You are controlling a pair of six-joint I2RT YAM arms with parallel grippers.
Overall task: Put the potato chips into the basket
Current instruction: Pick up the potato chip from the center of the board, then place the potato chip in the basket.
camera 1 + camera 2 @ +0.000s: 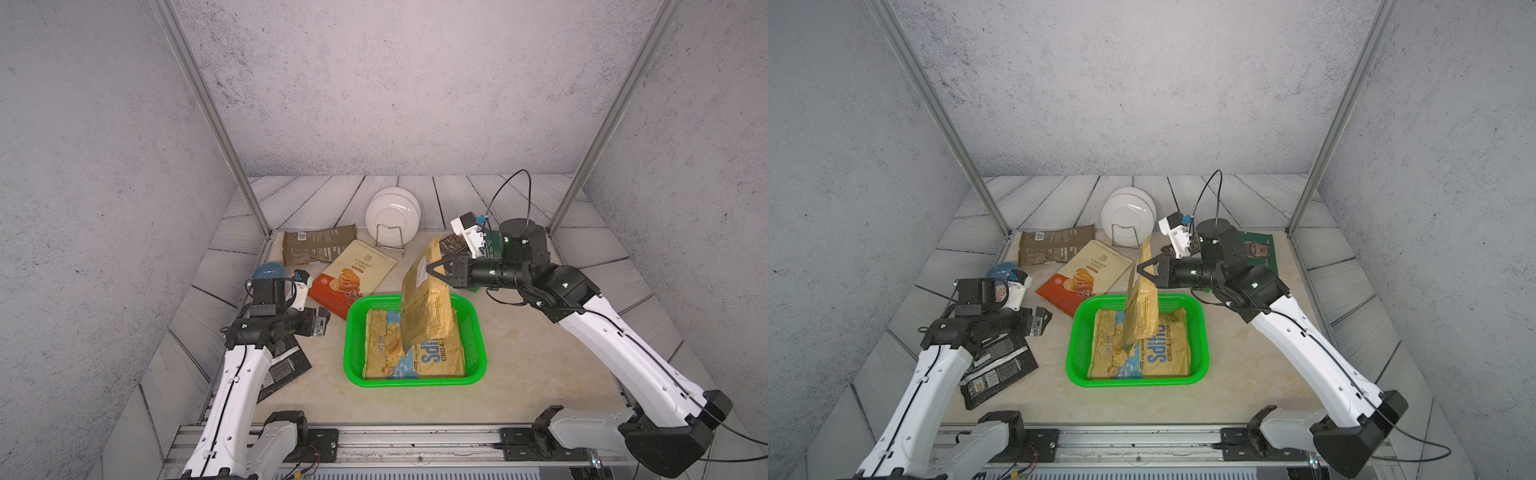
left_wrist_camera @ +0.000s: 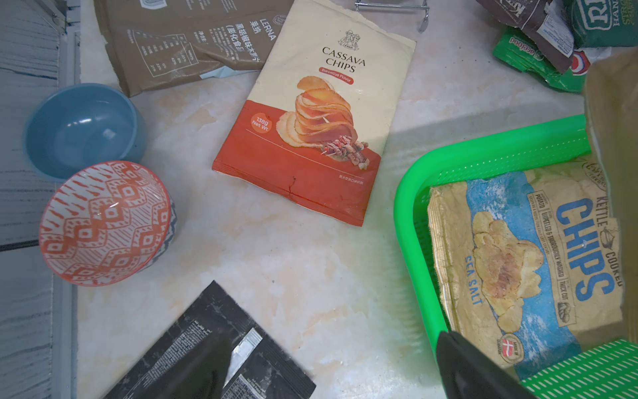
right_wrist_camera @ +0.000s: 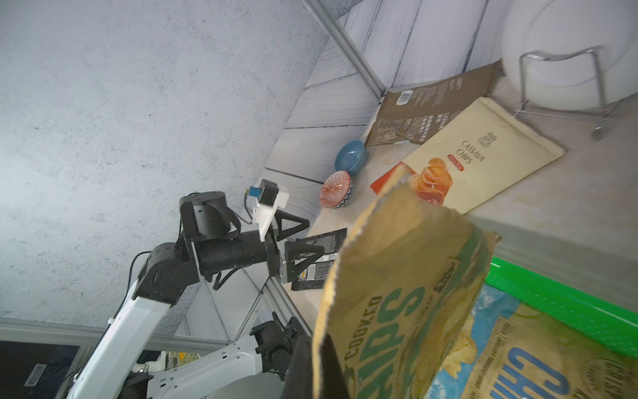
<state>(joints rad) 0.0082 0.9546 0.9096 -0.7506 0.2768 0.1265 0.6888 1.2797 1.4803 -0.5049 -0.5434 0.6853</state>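
The green basket (image 1: 353, 332) (image 1: 1074, 345) stands mid-table, and a tan and blue potato chips bag (image 1: 415, 357) (image 2: 518, 259) lies flat inside it. My right gripper (image 1: 434, 268) (image 3: 319, 366) is shut on the edge of a tan bag with green print (image 1: 428, 307) (image 1: 1142, 311). That bag hangs upright with its lower end in the basket. My left gripper (image 1: 322, 322) (image 2: 328, 380) is open and empty, hovering left of the basket over a black bag (image 1: 282, 365). A cream-and-orange bag (image 1: 353, 278) and a brown bag (image 1: 318, 245) lie behind the basket.
White plates in a wire rack (image 1: 392, 220) stand at the back. A blue bowl (image 2: 83, 131) and a red-patterned bowl (image 2: 103, 221) sit at the left edge. More bags, dark and green (image 1: 1258, 249), lie behind my right arm. Metal frame posts rise at both back corners.
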